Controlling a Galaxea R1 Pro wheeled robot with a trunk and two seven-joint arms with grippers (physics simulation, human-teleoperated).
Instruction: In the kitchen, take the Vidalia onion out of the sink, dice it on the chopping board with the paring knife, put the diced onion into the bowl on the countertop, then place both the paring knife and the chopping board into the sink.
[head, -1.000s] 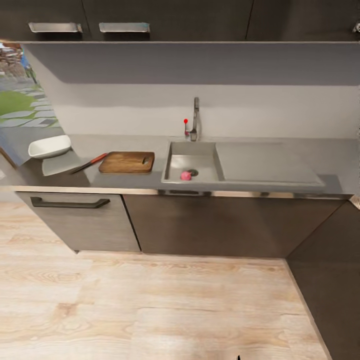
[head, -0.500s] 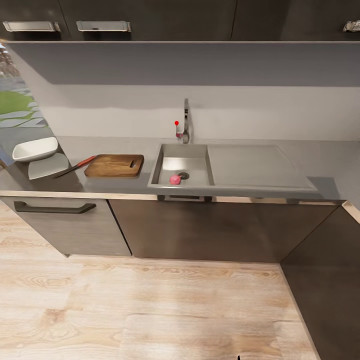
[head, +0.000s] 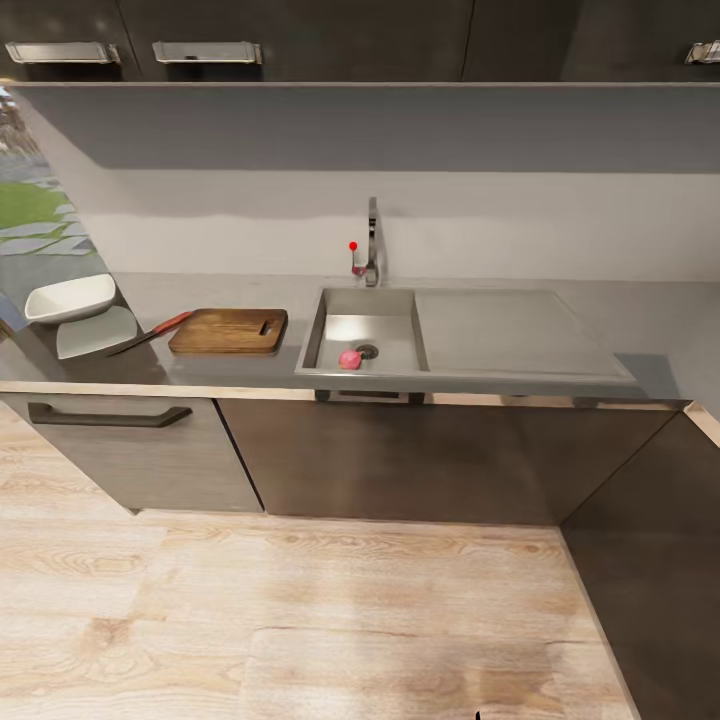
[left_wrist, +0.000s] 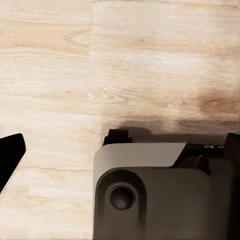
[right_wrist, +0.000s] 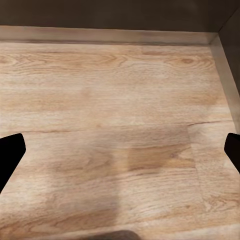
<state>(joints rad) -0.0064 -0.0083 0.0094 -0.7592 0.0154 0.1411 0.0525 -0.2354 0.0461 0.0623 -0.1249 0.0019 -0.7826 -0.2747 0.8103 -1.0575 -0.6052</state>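
My grippers hang over the floor (right_wrist: 120, 100), right gripper (right_wrist: 120, 150) released; the left's jaws I cannot tell. I'm on approach. Beyond, the onion (head: 349, 359) lies in the sink (head: 365, 302); next I must close in and reach down.

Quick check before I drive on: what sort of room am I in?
A kitchen, by the look of it: a steel sink with a faucet set into a grey countertop, dark cabinets below, and a chopping board beside the basin.
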